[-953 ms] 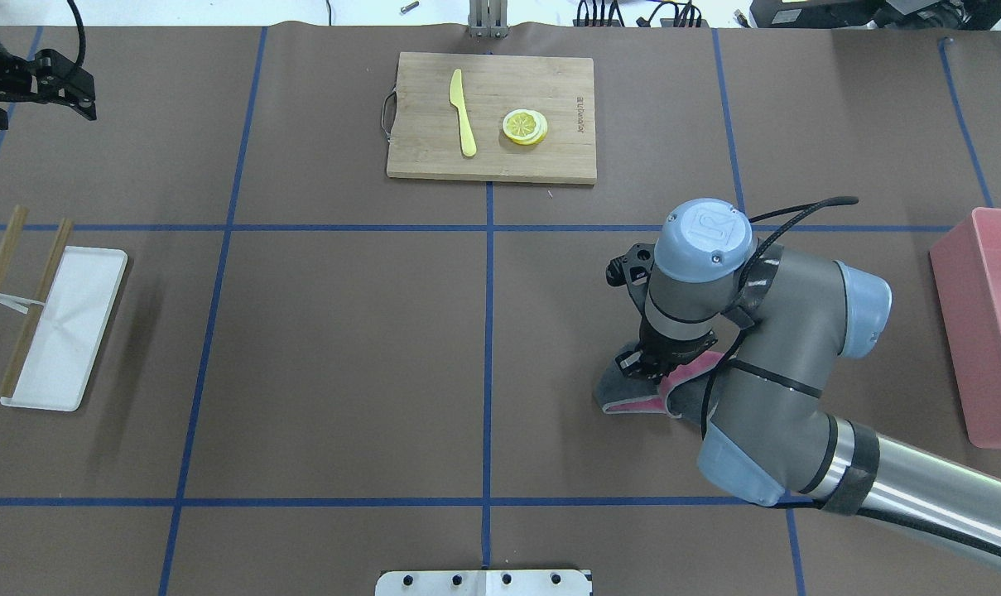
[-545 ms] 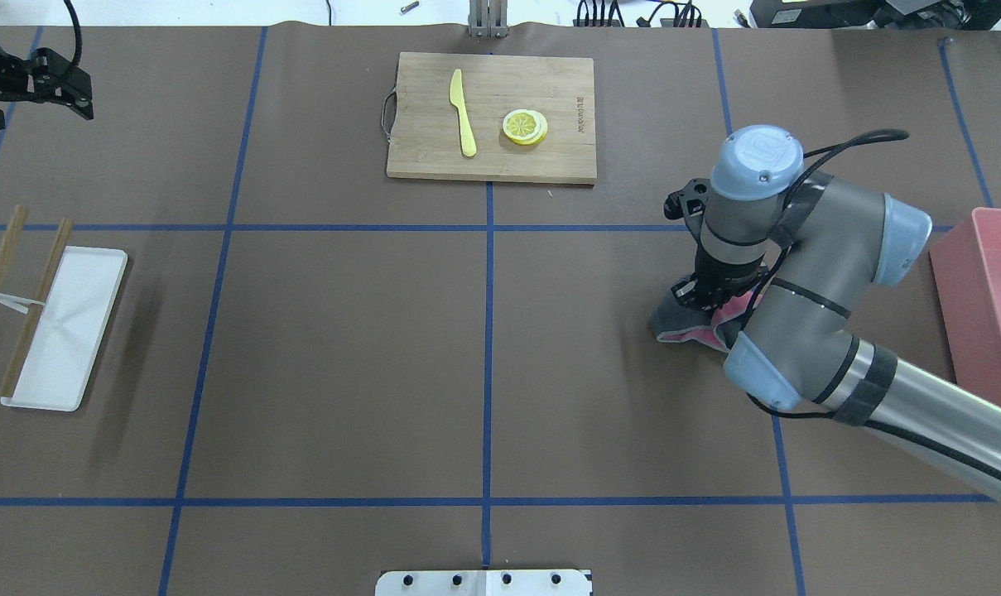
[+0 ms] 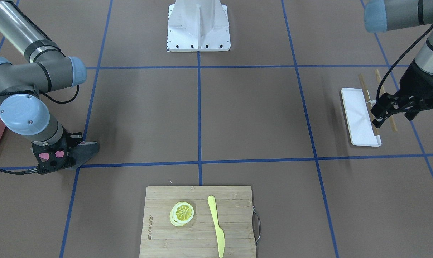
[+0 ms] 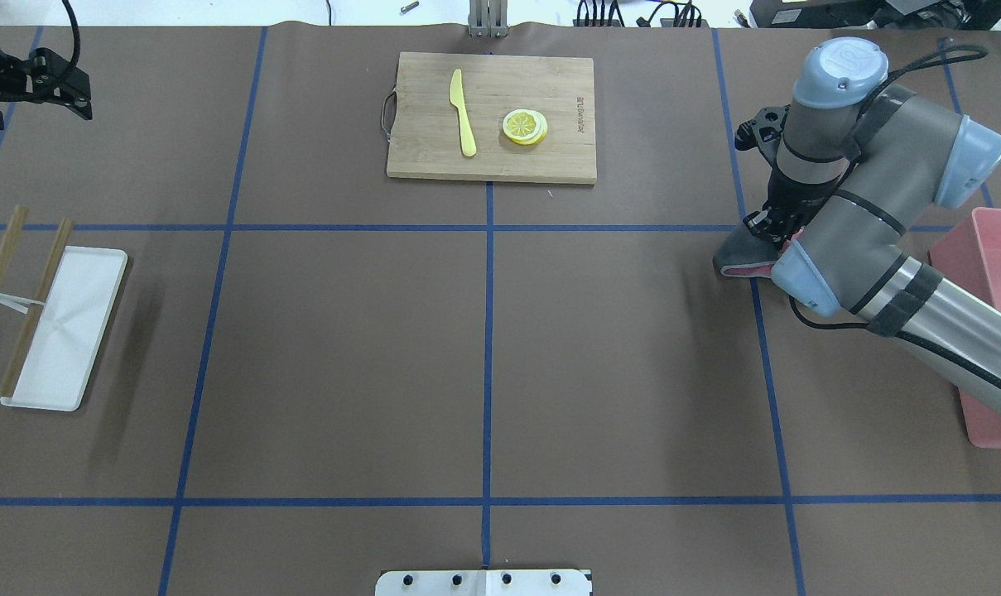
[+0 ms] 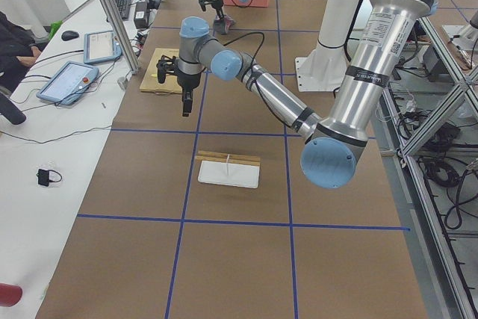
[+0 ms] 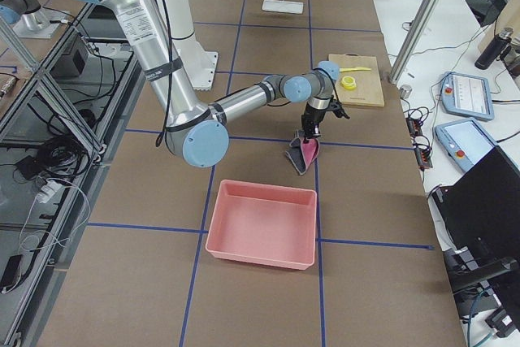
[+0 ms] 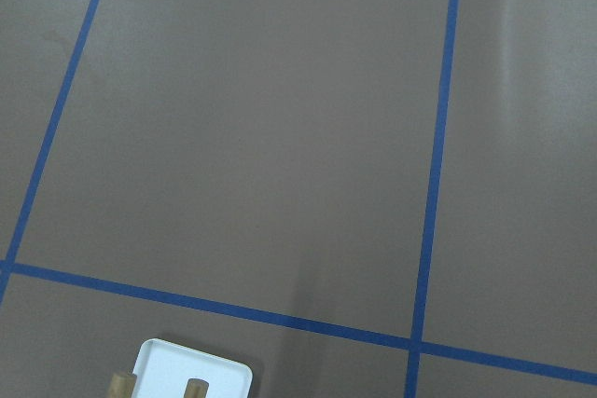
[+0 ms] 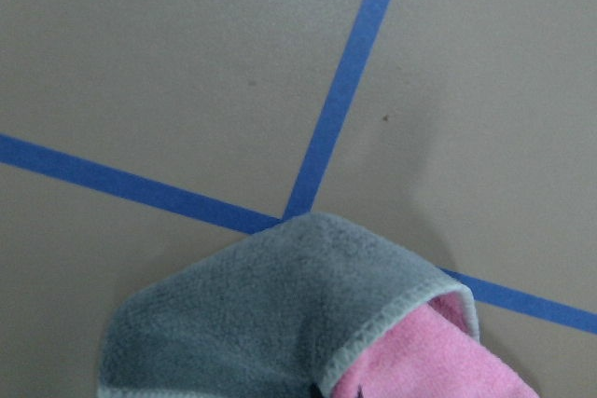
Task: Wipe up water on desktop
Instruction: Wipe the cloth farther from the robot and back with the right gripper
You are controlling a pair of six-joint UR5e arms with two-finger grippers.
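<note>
The desktop (image 4: 343, 348) is brown with blue tape lines; I see no water on it. My right gripper (image 4: 769, 228) is shut on a grey and pink cloth (image 4: 736, 257) and presses it on the desktop at a tape crossing, far right. The cloth also shows in the front view (image 3: 85, 150) under the right gripper (image 3: 53, 157), and in the right wrist view (image 8: 280, 323). My left gripper (image 4: 65, 87) hovers open and empty over the far left corner; in the front view (image 3: 393, 114) it is above the white stand.
A bamboo cutting board (image 4: 434, 157) with a yellow knife (image 4: 464, 112) and lemon slices (image 4: 525, 127) lies at the far middle. A white stand with two raised wooden bars is at the left. A pink bin (image 4: 997, 273) stands at the right edge.
My right arm has dragged the cloth across the desktop, away from the robot and to the right, up to the tape crossing. The left gripper has barely moved.
</note>
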